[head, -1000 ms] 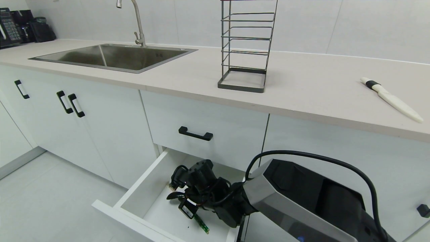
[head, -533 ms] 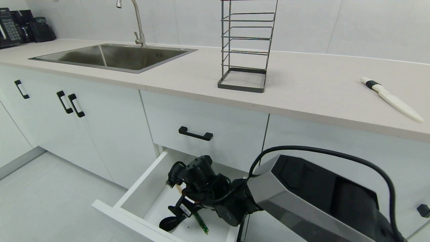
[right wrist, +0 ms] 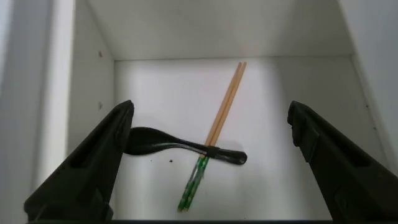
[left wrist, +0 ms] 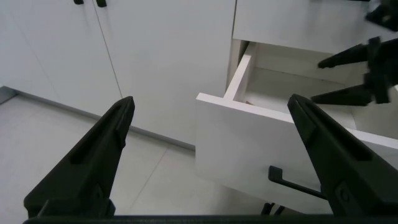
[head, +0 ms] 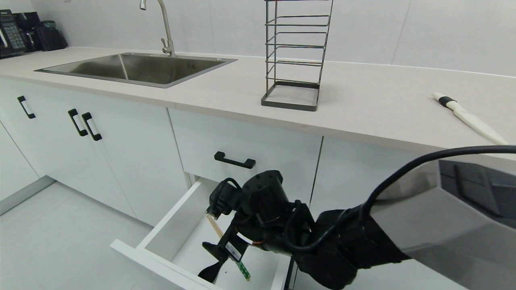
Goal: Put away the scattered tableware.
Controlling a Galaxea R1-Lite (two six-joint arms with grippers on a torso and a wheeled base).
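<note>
Head view: the right gripper (head: pixel 210 261) hangs over a white pull-out drawer (head: pixel 133 249) that stands open beneath the beige countertop (head: pixel 363 100). Its claw is spread wide and grips nothing. In the right wrist view the same gripper (right wrist: pixel 210 109) frames the drawer (right wrist: pixel 87 93) floor, with its two black fingers (right wrist: pixel 93 162) well apart.

On that floor lies a glossy black spoon (right wrist: pixel 180 146), flat, its bowl near one side wall. Its handle crosses a pair of light wooden chopsticks with green ends (right wrist: pixel 217 134), touching them near the green part. In the head view the chopsticks (head: pixel 215 227) partly show under the gripper. The dark tip at the near edge of the drawer is the spoon's bowl.

The left gripper (left wrist: pixel 211 102) is low, on the near left side of the drawer (left wrist: pixel 249 124), its claw also wide and empty. The drawer's black bar handle (left wrist: pixel 292 183) shows on the front panel.

On the counter at the far right lies a white knife with a black band (head: pixel 467 119), flat and well apart from the drawer. A dark grey wire rack (head: pixel 296 60) stands near the middle, and a steel sink (head: pixel 137 68) sits to the left.
</note>
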